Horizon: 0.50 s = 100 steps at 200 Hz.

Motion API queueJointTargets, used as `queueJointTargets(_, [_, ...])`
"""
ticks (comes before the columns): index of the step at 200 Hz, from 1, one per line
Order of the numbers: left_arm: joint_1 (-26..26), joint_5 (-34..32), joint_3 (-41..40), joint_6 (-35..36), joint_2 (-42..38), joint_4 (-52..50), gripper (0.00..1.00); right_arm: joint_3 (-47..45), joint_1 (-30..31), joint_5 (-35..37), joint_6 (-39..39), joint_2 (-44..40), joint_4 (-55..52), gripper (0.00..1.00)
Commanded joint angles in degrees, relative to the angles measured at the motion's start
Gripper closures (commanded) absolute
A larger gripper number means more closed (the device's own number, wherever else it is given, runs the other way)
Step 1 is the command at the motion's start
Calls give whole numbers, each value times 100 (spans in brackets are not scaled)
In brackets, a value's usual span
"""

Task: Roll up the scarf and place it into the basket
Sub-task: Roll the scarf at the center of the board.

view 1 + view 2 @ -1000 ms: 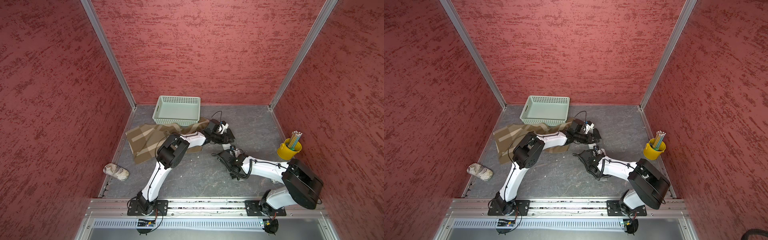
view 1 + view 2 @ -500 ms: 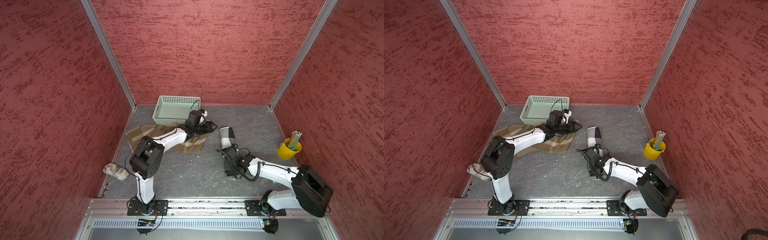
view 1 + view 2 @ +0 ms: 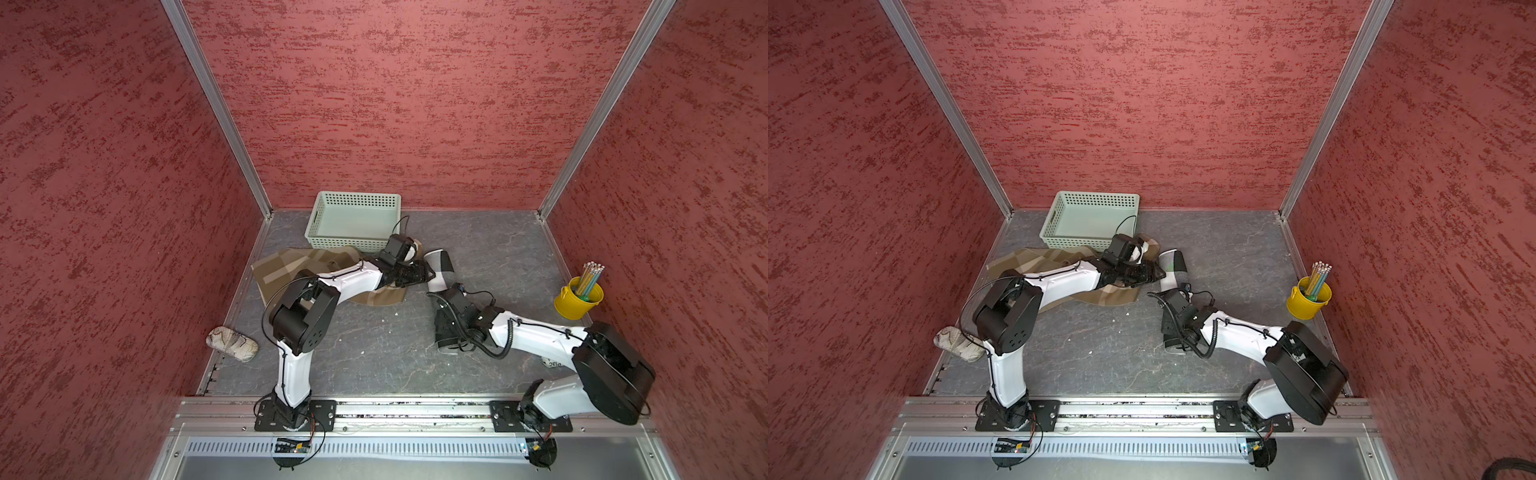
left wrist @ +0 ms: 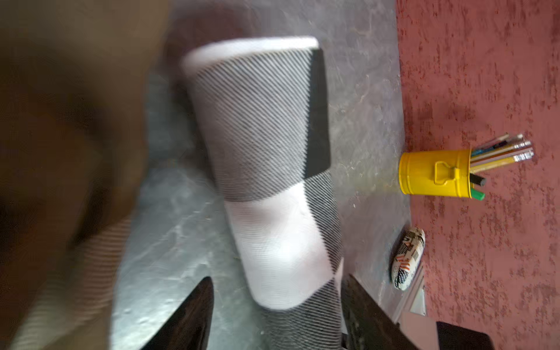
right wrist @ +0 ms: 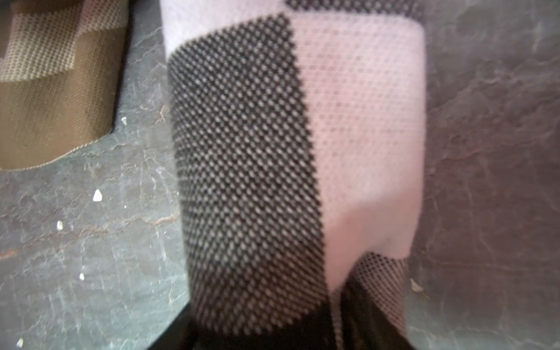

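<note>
The scarf is a long black, grey and white strip lying flat on the grey floor, right of the brown cloth. My left gripper is open, its black fingers astride the strip near its far end. My right gripper sits low over the strip's middle, fingers apart with fabric between them. The nearer end of the strip runs under that wrist. The mint-green basket stands empty against the back wall, behind the left gripper.
A brown plaid cloth lies under my left forearm, touching the basket's front. A yellow bucket of pencils stands by the right wall. A patterned pouch lies at the left wall, another pouch near the bucket.
My left gripper has swung left at the scarf's far end, its elbow moving away from the middle. The right gripper has stayed over the strip.
</note>
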Motion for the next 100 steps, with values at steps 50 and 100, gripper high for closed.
queueJointTargets(50, [-285,-752,396,215,319,-1066,30,104,-140,-179,161,-579,-1079,28])
queueJointTargets(100, [-329,-694,360,274,116,-915,27,127,-377,-208,376,-1038,-1089,22])
